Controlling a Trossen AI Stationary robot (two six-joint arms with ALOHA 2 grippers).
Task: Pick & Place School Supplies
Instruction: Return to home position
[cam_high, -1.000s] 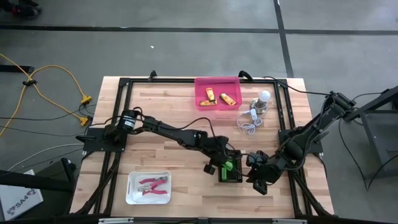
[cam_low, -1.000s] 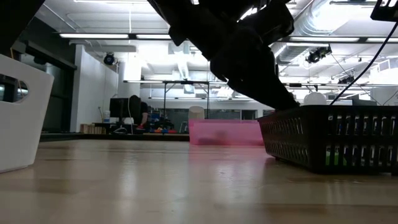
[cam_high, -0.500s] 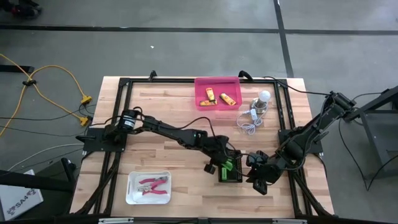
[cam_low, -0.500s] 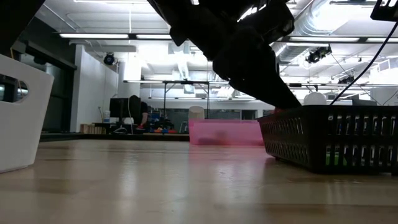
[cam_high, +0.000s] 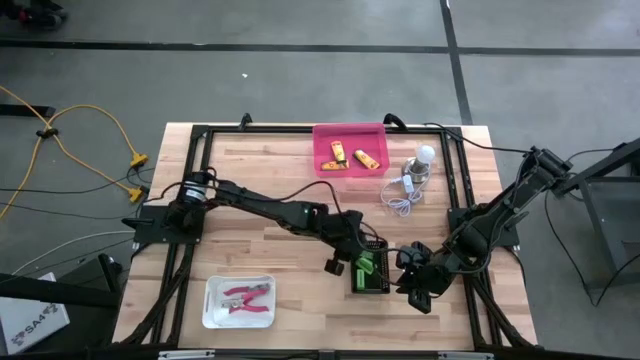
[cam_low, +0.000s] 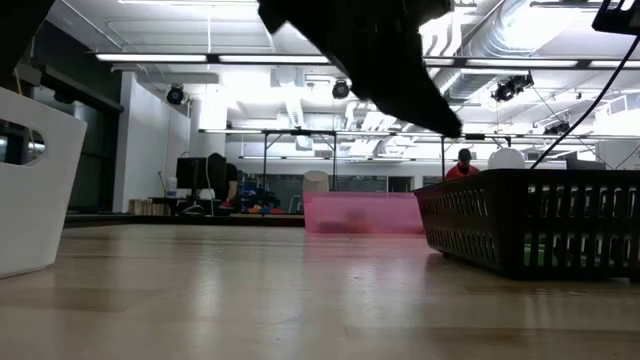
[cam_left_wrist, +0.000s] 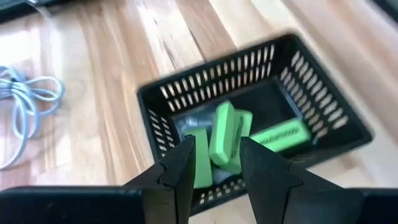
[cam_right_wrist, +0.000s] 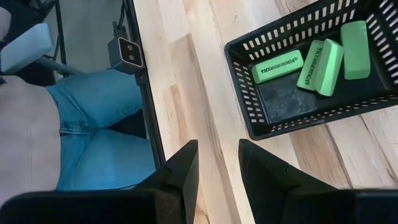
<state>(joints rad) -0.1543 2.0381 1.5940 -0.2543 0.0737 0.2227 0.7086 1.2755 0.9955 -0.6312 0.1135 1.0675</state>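
four green erasers (cam_right_wrist: 323, 59) counted in black bin (cam_right_wrist: 244, 102); three yellow-orange pieces (cam_high: 338, 153) in pink tray (cam_high: 349, 128); two pink-handled pliers (cam_high: 247, 298) in white tray (cam_high: 213, 300). left gripper (cam_left_wrist: 217, 142) and right gripper (cam_right_wrist: 217, 144) held either side of bin, fingers parted, empty.

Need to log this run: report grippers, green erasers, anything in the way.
Left gripper open, empty, beside black bin. Right gripper open, empty, on the bin's other side. Four green erasers in bin. Person's legs at table edge.

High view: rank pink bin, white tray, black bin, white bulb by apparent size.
Largest: the pink bin and the white tray, about equal; I can't separate them.
Then the black bin.
Smallest: the white bulb.
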